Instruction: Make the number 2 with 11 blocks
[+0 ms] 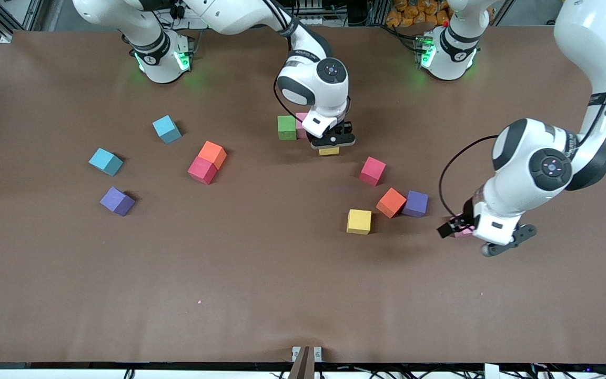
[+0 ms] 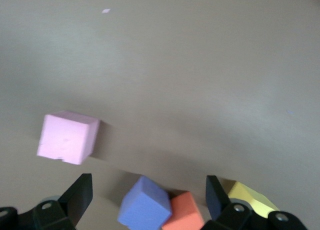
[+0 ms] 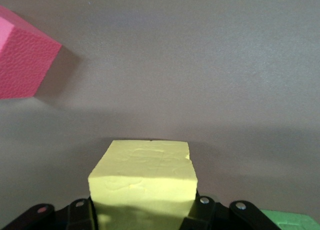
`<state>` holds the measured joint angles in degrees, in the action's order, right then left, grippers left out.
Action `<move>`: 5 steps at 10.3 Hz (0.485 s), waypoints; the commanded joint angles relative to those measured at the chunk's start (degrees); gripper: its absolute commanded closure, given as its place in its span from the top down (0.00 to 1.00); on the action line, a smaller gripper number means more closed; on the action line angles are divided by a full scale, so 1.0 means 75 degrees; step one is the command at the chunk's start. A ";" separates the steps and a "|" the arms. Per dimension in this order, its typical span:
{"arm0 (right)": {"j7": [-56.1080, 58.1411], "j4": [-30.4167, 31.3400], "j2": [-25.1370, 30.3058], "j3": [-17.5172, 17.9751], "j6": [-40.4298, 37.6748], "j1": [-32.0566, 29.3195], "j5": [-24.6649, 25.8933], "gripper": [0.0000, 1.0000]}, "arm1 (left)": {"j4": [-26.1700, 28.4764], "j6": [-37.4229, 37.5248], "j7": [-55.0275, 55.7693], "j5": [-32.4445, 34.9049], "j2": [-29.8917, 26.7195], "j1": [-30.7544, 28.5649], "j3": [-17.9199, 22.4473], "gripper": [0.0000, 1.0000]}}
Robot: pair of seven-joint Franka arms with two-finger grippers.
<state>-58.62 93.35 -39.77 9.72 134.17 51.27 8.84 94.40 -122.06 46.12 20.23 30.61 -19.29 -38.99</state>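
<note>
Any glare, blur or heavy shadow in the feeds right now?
Front view: sharp, with green base-light glow on the table. Left wrist view: soft, the pink block blurry with a shadow beside it. Right wrist view: the yellow block fairly crisp, casting a soft shadow.

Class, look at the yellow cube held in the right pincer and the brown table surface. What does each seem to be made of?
Yellow cube, held in the shut right pincer: probably soft foam, matte; its top face looks dimpled and creased, with a nicked edge and no shine.

Table: seemingly a brown matte sheet covering, perhaps paper or vinyl; it shows only soft, dull reflections near the arm bases.
</note>
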 commanded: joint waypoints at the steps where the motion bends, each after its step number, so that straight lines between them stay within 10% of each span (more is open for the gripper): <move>1: 0.0117 -0.0177 -0.0134 -0.0078 -0.0124 0.0009 0.0086 0.33 | -0.1088 0.0373 -0.0394 0.0803 0.0826 0.0822 0.0088 1.00; 5: 0.0094 -0.0153 -0.0287 -0.0066 -0.0112 -0.0039 0.0075 0.33 | -0.1839 0.0291 -0.0863 0.0806 0.1413 0.2568 0.1107 1.00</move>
<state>-57.81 93.35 -41.06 8.91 133.84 51.07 8.84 84.58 -121.10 41.60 25.03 39.10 -4.53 -33.19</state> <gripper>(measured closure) 0.410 0.000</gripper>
